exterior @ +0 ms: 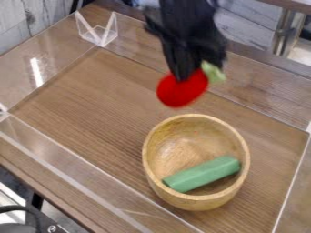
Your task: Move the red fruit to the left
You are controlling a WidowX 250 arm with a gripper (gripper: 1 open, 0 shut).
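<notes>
Red fruit (181, 89), airborne. Foreground: wooden bowl (152, 150) holding only the green block (202, 174). Beyond its far rim the fruit hangs clear of the bowl, leafy top pointing right, pinched by the gripper (185, 75) fingers directly above it — bare table (85, 100) lies leftward. Blur hides the fingertips; the arm is cropped at the top.

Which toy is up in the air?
The red fruit, held by the claw above the table. The green one lies in the wooden bowl.
</notes>
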